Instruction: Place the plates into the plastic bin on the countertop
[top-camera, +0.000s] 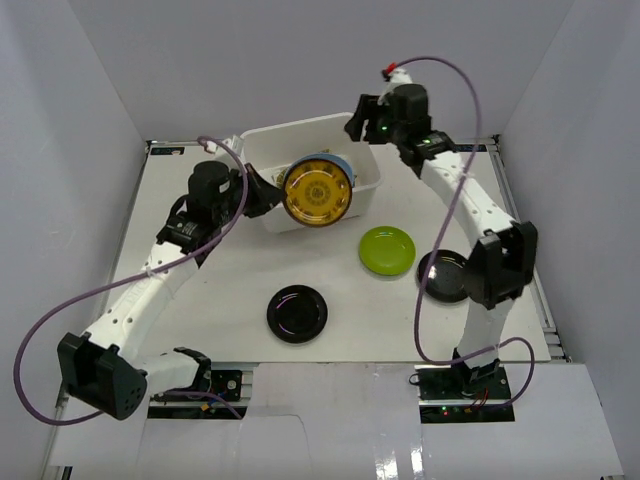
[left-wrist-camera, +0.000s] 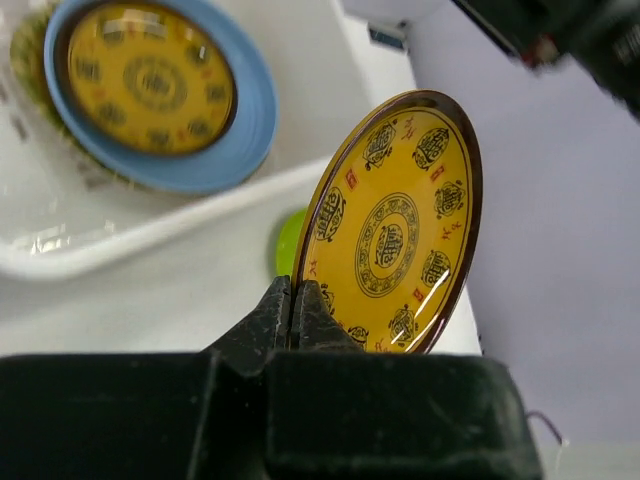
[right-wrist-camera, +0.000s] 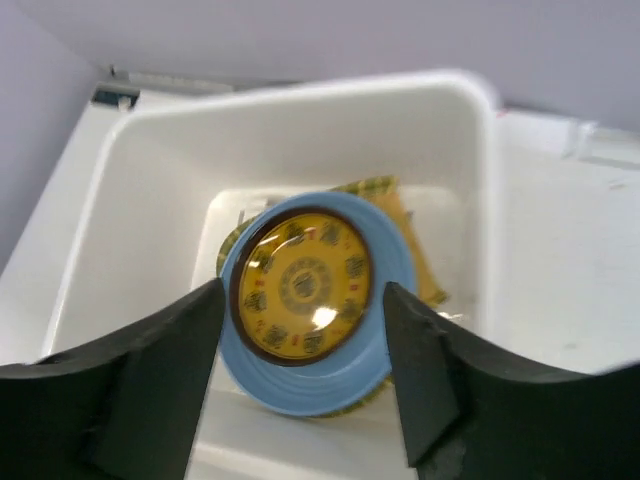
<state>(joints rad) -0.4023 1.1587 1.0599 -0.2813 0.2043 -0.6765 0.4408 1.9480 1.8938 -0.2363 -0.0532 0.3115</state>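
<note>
Over the near rim of the plastic bin (top-camera: 296, 142), my left gripper (top-camera: 266, 193) is clamped on the edge of a gold-patterned plate (top-camera: 317, 194). The plate is tilted, with its patterned face turned up toward the overhead camera. On the left wrist view I see both fingers (left-wrist-camera: 272, 318) pressed together on the plate's dark rim at its lowest point, and the rest of the disc juts out past them.

Inside the bin lies a light blue plate (right-wrist-camera: 310, 385) with a second gold-patterned plate (right-wrist-camera: 305, 285) resting in it. At least one woven straw-yellow plate (right-wrist-camera: 405, 215) shows from underneath; how many, I cannot tell.

My right gripper (right-wrist-camera: 302, 295) hangs above the bin near its far right corner. Its fingers are spread wide with nothing between them, and that stack sits directly below.

Out on the countertop (top-camera: 220, 290), a lime green plate (top-camera: 387, 250) lies just off the bin's near right corner. One black plate (top-camera: 297, 313) sits toward the arm bases, and another black plate (top-camera: 445, 280) is partly hidden by the right arm.
</note>
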